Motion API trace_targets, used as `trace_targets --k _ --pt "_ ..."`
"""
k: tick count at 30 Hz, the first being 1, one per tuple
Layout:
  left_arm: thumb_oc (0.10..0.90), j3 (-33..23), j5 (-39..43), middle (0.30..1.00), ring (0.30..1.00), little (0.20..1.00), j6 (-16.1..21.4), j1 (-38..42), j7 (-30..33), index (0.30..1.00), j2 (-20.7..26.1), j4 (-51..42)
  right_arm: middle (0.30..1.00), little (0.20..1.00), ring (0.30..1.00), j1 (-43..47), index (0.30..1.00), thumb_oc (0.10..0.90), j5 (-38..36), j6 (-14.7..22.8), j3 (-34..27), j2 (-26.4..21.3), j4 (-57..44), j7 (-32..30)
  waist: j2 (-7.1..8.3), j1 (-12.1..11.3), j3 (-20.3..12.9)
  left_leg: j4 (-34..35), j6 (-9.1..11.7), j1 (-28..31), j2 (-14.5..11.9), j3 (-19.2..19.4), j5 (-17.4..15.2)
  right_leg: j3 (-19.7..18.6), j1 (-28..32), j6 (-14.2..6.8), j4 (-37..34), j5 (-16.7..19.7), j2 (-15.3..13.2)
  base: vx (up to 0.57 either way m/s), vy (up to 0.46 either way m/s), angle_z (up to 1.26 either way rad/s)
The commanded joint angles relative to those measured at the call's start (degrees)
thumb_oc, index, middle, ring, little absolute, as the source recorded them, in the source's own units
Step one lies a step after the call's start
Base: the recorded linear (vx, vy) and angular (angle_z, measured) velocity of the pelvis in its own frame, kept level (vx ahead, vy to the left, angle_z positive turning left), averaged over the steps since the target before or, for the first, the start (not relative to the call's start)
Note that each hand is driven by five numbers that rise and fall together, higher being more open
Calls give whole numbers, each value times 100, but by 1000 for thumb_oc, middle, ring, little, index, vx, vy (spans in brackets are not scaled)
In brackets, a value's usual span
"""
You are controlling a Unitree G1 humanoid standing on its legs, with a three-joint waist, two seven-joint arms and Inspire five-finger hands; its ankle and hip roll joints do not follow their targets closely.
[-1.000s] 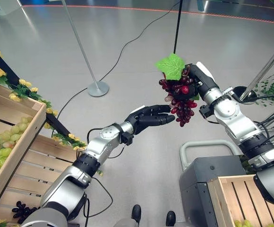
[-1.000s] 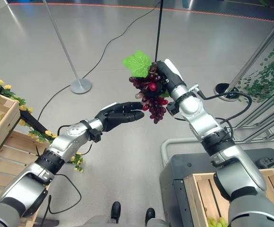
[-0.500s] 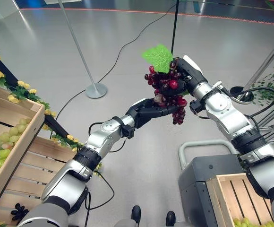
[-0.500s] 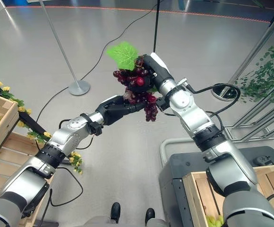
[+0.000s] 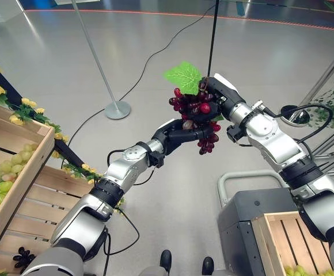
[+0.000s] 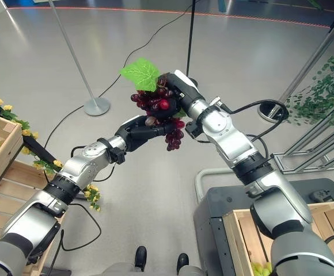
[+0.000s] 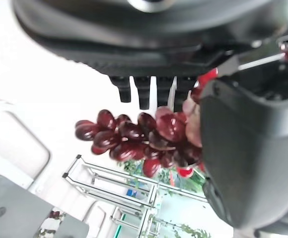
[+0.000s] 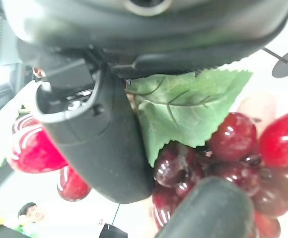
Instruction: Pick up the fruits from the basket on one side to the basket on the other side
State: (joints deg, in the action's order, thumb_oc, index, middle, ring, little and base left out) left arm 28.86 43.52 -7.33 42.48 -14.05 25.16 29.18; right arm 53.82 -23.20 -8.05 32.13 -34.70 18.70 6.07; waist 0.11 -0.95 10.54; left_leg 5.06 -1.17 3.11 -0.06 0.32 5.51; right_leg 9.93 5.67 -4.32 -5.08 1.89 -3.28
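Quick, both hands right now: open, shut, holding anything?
Left hand: fingers open under the lower part of the red grape bunch.
Right hand: shut on the top of the same bunch, by its green leaf.

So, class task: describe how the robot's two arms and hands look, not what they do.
Both arms are silver-grey shells with black joint bands. Each ends in a dark hand: left hand, right hand. The right hand has a white cover along its back.

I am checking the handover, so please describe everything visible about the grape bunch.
The grape bunch is dark red, glossy and plastic-looking, with one bright green leaf on top. It hangs in the air above the floor, tip down. The right hand grips its top, while the left hand is open under its lower side.
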Motion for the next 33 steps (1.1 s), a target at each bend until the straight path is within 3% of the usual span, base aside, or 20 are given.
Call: trace_targets --k 1,4,5,6,26,27,28,33 --pt "800 -98 202 900 900 900 783 794 37 900 -457 354 300 300 300 630 300 400 -506 285 34 493 -183 337 231 -42 -1065 -6 383 291 -154 291 -460 200 130 -119 8 55 -299 0 0 0" --pt "800 -124 70 900 900 900 955 725 226 900 -472 261 300 300 300 597 300 400 -924 165 13 553 -207 387 236 -60 -1056 -6 392 289 -166 281 -460 212 132 -119 8 53 -300 0 0 0" --pt "651 -125 68 676 676 676 968 720 228 676 -471 258 300 300 300 589 300 400 -935 151 5 563 -216 401 238 -61 -1055 -6 393 289 -165 279 -460 213 133 -120 8 52 -300 0 0 0" --pt "400 -179 68 300 300 300 1005 667 245 300 -459 227 300 300 300 525 300 400 -1013 83 -74 620 -254 430 249 -70 -1059 -6 397 283 -167 270 -458 213 136 -109 8 40 -298 0 0 0" --pt "400 -187 44 300 300 300 1125 489 421 300 -604 243 300 300 300 489 300 400 -1340 -85 -121 760 83 760 265 -118 -1052 -6 400 293 -179 234 -451 255 153 -114 8 53 -318 0 0 0" --pt "400 -207 97 300 300 300 1151 473 415 300 -613 275 768 768 768 497 768 712 -1322 -101 -129 738 91 732 267 -115 -1056 -6 401 295 -179 234 -452 251 153 -116 8 52 -319 0 0 0" --pt "400 -214 113 300 300 300 1157 464 409 300 -613 278 900 900 900 494 900 800 -1302 -104 -134 731 92 730 268 -115 -1056 -6 402 296 -179 235 -452 251 154 -117 8 52 -319 0 0 0" --pt "400 -316 241 300 300 300 1198 307 352 300 -650 257 900 900 900 415 900 800 -750 -412 -154 635 148 634 284 -122 -1048 -6 400 307 -178 226 -448 253 164 -114 8 56 -324 0 0 0"
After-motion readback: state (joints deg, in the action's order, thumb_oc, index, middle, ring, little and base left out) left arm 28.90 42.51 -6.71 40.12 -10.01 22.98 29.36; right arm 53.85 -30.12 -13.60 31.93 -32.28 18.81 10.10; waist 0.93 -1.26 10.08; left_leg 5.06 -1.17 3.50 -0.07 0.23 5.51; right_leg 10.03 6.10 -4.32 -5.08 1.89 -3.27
